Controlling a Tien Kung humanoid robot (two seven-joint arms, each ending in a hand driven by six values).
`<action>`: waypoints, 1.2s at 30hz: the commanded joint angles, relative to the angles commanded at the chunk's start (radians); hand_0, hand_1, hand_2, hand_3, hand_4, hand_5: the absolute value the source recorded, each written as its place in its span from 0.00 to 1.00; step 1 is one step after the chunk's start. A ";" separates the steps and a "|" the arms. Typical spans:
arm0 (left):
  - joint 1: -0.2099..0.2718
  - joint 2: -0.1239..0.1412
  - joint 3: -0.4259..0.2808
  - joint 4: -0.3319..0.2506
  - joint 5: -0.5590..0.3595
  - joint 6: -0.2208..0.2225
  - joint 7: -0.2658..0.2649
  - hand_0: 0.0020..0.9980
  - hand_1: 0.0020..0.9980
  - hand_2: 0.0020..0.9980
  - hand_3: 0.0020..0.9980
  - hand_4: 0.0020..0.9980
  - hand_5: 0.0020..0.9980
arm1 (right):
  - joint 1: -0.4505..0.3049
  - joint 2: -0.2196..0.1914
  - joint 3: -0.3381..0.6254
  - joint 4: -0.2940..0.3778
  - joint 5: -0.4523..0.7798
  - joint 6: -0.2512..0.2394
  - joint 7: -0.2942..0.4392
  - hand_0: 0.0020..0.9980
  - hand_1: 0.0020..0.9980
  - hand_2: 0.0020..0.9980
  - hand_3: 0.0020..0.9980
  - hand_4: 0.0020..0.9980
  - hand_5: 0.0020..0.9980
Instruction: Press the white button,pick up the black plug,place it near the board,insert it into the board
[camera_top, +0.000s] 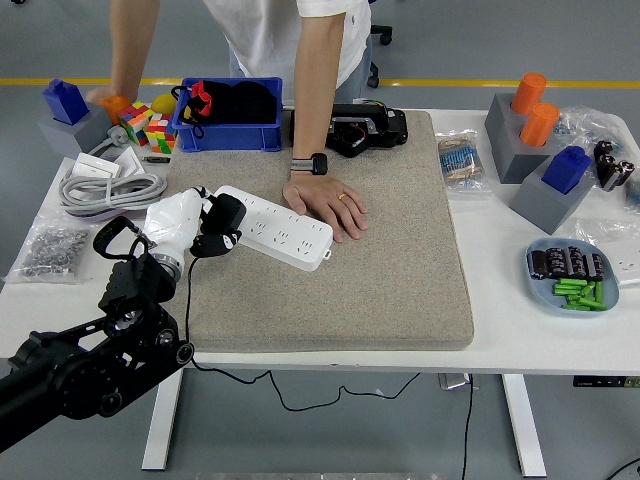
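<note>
Black plug (218, 228) gripped in closed fingers of left hand (185, 228), at left end of white board (272, 228) | person's hand (325, 205) steadies board | advice: align prongs squarely, press straight down

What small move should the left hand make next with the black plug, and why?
Probably move it a little right and lower it into a socket. The left hand holds the black plug at the left end of the white power strip, which a person's hand steadies; the plug looks not yet seated.
</note>
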 joint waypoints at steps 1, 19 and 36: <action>-0.005 -0.002 0.004 0.008 -0.003 0.000 -0.001 0.24 0.22 0.26 0.53 0.62 0.00 | 0.000 0.000 0.000 0.000 0.001 0.000 0.000 0.62 0.60 0.59 0.58 0.65 0.38; -0.030 -0.012 0.035 0.063 -0.029 0.006 -0.013 0.24 0.22 0.26 0.53 0.63 0.00 | 0.003 -0.003 -0.010 0.000 0.003 0.000 0.001 0.62 0.59 0.59 0.58 0.64 0.38; -0.052 -0.025 0.074 0.088 -0.033 -0.006 -0.002 0.25 0.22 0.26 0.53 0.63 0.00 | 0.002 -0.004 -0.014 0.000 0.005 -0.001 0.001 0.62 0.59 0.59 0.58 0.64 0.38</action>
